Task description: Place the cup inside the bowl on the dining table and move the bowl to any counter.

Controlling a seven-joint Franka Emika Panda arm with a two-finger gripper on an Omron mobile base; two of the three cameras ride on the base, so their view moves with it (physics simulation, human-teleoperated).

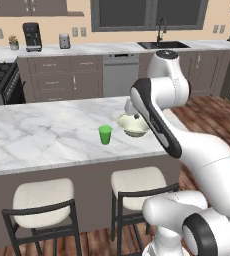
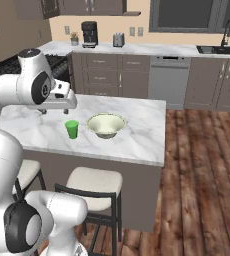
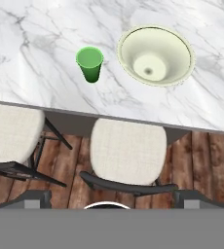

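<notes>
A: Which step is in hand?

B: Approach to the cup. It stands upright on the tabletop, just beside the bowl and not touching it; nothing is held.

A: Tool state and position?

B: The tool is released, jaws wide, above and well short of the cup. Judged next move: descend, centre the jaws on the cup, then clench.

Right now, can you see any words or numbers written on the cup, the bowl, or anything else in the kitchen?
None can be read.
The cup: plain green, no writing.
The bowl: plain cream, no writing.
The coffee machine and toaster on the counter: too small to show any label.
</notes>
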